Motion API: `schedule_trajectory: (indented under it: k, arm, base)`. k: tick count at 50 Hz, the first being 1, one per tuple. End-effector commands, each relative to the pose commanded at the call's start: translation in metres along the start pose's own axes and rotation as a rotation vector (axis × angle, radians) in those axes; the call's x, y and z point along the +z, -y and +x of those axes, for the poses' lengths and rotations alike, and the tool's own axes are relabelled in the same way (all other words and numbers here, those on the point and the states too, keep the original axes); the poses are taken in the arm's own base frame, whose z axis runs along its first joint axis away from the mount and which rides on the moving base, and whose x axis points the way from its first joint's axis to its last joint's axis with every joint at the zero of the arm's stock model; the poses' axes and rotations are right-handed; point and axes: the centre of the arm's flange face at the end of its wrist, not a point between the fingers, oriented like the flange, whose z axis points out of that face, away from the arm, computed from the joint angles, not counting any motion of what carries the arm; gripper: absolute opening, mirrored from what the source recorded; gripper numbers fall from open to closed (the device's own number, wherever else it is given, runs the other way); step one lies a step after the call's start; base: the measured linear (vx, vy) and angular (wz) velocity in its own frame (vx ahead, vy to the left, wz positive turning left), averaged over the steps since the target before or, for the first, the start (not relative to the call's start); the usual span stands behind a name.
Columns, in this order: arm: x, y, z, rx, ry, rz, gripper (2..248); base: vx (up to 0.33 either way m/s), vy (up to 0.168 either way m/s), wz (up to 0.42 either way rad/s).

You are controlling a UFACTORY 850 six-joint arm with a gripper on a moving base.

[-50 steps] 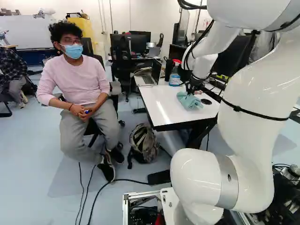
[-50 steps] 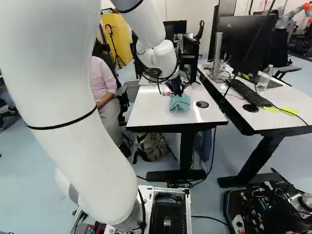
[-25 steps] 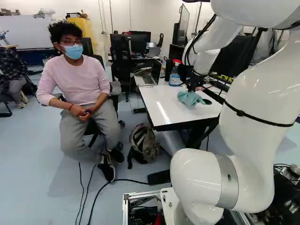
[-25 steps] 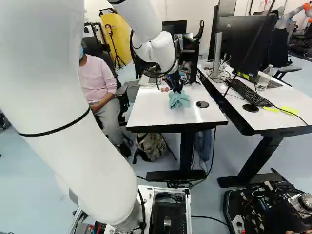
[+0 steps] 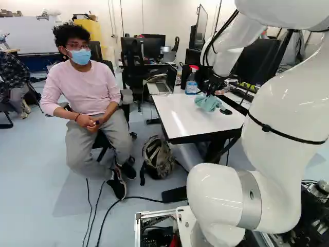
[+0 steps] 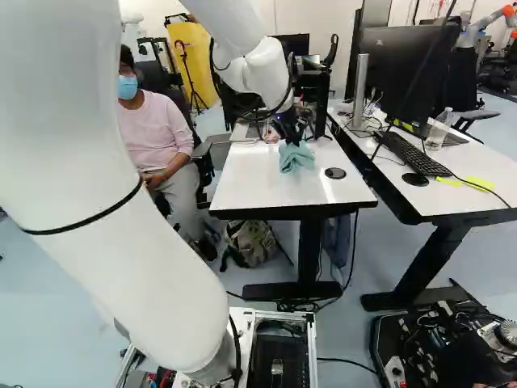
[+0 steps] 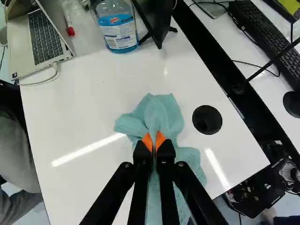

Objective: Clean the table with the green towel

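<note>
Your pincer (image 6: pixel 295 143) is clamped on the green towel (image 7: pixel 161 112), out over the white worktop (image 6: pixel 258 190). In the wrist view, you see the two black fingers close together, with their ridged orange pads (image 7: pixel 147 141) pinching a raised fold of cloth between them. The towel is soft and matt, bunched into rounded pleats where the pads squeeze it. One blunt lobe pokes toward the worktop's left edge, a broader one points to the far end, and a rumpled tail runs back under the fingers toward the near edge. You have it inboard of all the edges, a little nearer the right one than the left.

The worktop itself is smooth and glossy, with bright streaks of reflected light on both sides of the cloth. Between the towel and the right edge you find a flat, round black disc (image 7: pixel 207 120), apart from the cloth. Toward the far end stands a clear spray bottle (image 7: pixel 119 28) of blue liquid, with a curved, glossy label. At the far left corner you have an open laptop (image 7: pixel 42 42), a flat silvery slab with dark square keys, and a slim red-tipped marker (image 7: pixel 70 30) beside it. Past the right edge, a second desk (image 6: pixel 452 202) carries a long black keyboard (image 6: pixel 412 153) and another flat, round disc.
</note>
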Motion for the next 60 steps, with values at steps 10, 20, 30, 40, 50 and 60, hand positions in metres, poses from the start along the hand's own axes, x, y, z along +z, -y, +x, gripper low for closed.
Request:
schedule_trajectory:
  k: [10, 20, 30, 40, 50, 60]
  arm:
    - [-0.013, 0.0, -0.002, 0.0, 0.032, 0.0, 28]
    - [-0.027, 0.0, -0.004, 0.0, 0.06, 0.0, 28]
    - [-0.04, 0.0, -0.004, -0.003, 0.065, -0.001, 28]
    - [-0.044, 0.0, -0.004, -0.003, 0.06, -0.002, 28]
    - [-0.044, -0.003, -0.003, 0.002, 0.06, -0.005, 28]
    - [-0.042, -0.015, 0.001, 0.023, 0.06, -0.019, 28]
  base:
    - [0.0, 0.0, 0.0]
    - [0.0, 0.0, 0.0]
    - [0.0, 0.0, 0.0]
    - [0.0, 0.0, 0.0]
    - [0.0, 0.0, 0.0]
    - [0.0, 0.0, 0.0]
